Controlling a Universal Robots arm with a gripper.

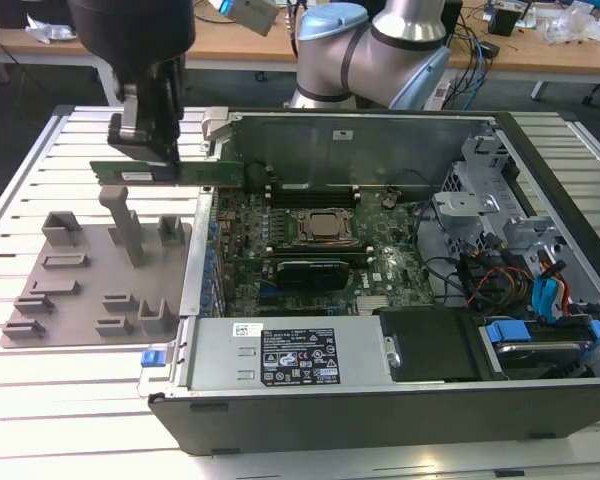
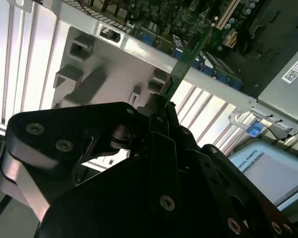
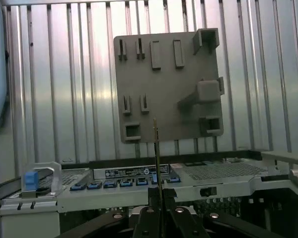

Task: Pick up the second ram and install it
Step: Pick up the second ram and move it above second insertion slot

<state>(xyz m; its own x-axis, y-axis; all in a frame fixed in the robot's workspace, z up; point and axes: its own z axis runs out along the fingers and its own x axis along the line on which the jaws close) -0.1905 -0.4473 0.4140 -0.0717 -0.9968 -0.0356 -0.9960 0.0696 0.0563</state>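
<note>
The second ram [image 1: 195, 172], a long flat green stick, hangs level in the air, held near its middle by my gripper [image 1: 145, 152], which is shut on it. It hovers above the far side of the grey fixture tray [image 1: 90, 270], and one end reaches over the open computer case's wall on the exterior view's left. In the second wrist view the second ram [image 2: 186, 60] juts from the black fingers [image 2: 159, 111] toward the motherboard. In the first wrist view the second ram [image 3: 157, 148] shows edge-on, above the gripper [image 3: 159, 196] and in front of the tray [image 3: 164, 84].
The open case holds the motherboard [image 1: 370, 280] with the processor socket [image 1: 325, 227] in the middle, dark memory slots [image 1: 310, 188] beyond it and a black card [image 1: 305, 270] before it. The power supply [image 1: 280, 355] lies along the near side. Cables and drive bays [image 1: 520, 270] fill the right.
</note>
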